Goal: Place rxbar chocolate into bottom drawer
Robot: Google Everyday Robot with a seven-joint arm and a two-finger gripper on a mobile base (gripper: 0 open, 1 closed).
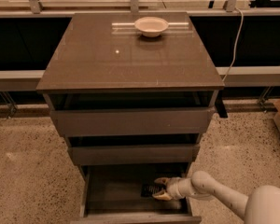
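Camera view: bottom drawer (109, 192) stands pulled out, rxbar chocolate (148, 190) lying on its floor; gripper (159, 189), fingers spread, reaches inside the drawer's right side.

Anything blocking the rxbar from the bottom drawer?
Nothing visible. The bottom drawer is pulled open, and the end effector is inside it on the right, with the rxbar at its tip.
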